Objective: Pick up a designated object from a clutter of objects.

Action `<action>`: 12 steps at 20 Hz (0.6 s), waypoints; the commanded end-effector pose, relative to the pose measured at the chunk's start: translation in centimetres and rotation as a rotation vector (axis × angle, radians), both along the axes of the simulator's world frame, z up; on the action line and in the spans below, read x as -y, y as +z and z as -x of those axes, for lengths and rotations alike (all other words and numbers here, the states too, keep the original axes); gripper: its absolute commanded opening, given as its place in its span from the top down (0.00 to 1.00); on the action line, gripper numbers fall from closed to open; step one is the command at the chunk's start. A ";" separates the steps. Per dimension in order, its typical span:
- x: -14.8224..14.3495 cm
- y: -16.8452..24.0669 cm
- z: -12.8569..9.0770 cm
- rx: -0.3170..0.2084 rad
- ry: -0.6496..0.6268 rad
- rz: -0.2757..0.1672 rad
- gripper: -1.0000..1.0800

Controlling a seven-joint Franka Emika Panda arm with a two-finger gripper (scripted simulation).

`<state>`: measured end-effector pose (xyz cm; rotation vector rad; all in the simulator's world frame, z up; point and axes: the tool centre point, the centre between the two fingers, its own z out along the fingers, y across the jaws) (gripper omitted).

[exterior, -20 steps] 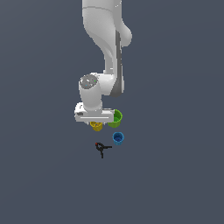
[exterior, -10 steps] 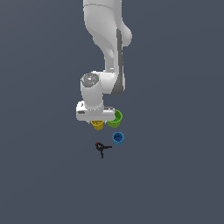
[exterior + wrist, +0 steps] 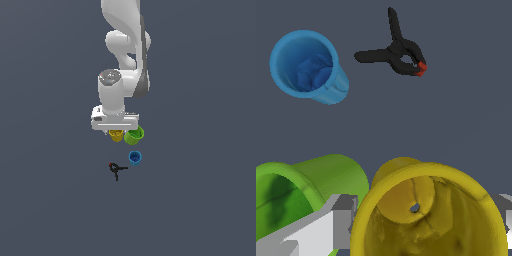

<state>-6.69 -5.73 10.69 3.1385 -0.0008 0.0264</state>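
The mustard-yellow cup [image 3: 116,135] sits between my fingers just under the white hand, a little off the floor. My gripper [image 3: 116,133] is shut on it. In the wrist view the yellow cup [image 3: 426,210] fills the near field, its open mouth facing the camera, with a grey finger [image 3: 326,222] against its side; my gripper [image 3: 421,217] spans it. The larger green cup [image 3: 134,134] stands right beside it, also seen in the wrist view [image 3: 301,190]. The smaller blue cup [image 3: 135,158] and the black clamp [image 3: 116,170] with a red tip lie lower in the exterior view.
In the wrist view the blue cup [image 3: 306,65] and the clamp [image 3: 398,50] lie apart from each other on the dark grey floor [image 3: 456,115]. The arm's white links [image 3: 125,45] rise above the hand.
The hand has risen and shifted slightly to the exterior view's right, carrying the yellow cup up with it. The green cup has shifted slightly to the right too; the blue cup and clamp have stayed put.
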 end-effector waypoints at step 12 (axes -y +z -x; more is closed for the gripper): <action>-6.4 10.6 3.0 -0.004 0.000 0.004 1.00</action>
